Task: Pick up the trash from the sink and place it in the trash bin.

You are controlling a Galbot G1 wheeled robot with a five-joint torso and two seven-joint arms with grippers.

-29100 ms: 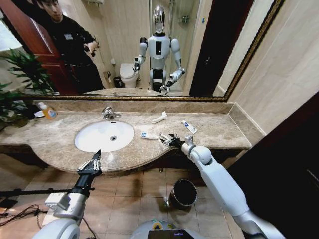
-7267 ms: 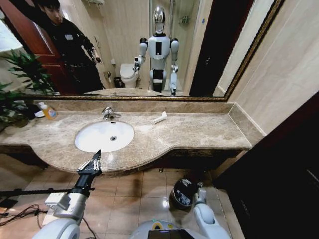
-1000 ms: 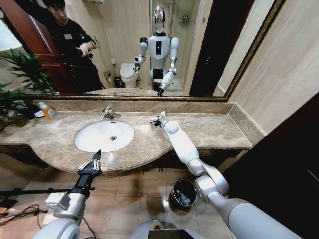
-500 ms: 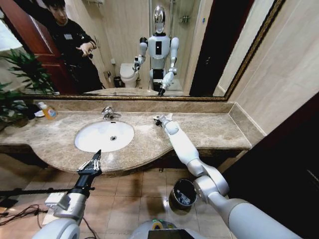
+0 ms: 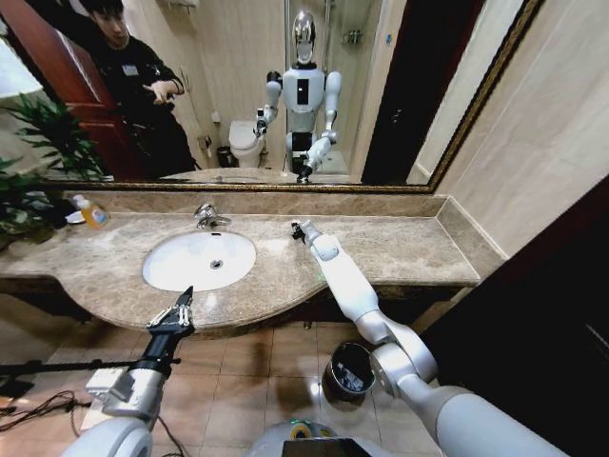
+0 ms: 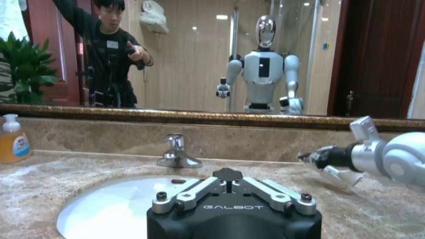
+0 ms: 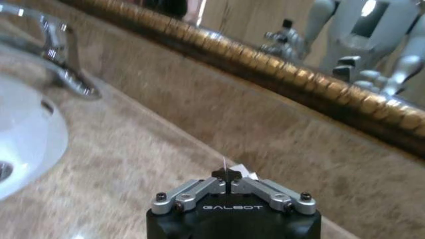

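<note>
The right gripper (image 5: 297, 228) reaches over the marble counter (image 5: 400, 249) just right of the faucet, its fingers (image 7: 229, 175) pressed together on what looks like the long white wrapper (image 6: 337, 174), though the hold is hard to see. The sink (image 5: 186, 271) and counter look free of other scraps, so carrying this piece to the trash bin (image 5: 335, 383) on the floor seems to be what remains. The left gripper (image 5: 172, 312), fingers together, waits before the counter's front edge.

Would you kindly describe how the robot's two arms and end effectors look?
Both arms have smooth, rounded, light grey-white shells. The right end effector and the left end effector are black with silvery metal finger links and bolts. Each wrist camera shows a black housing marked GALBOT in pale letters.
</note>
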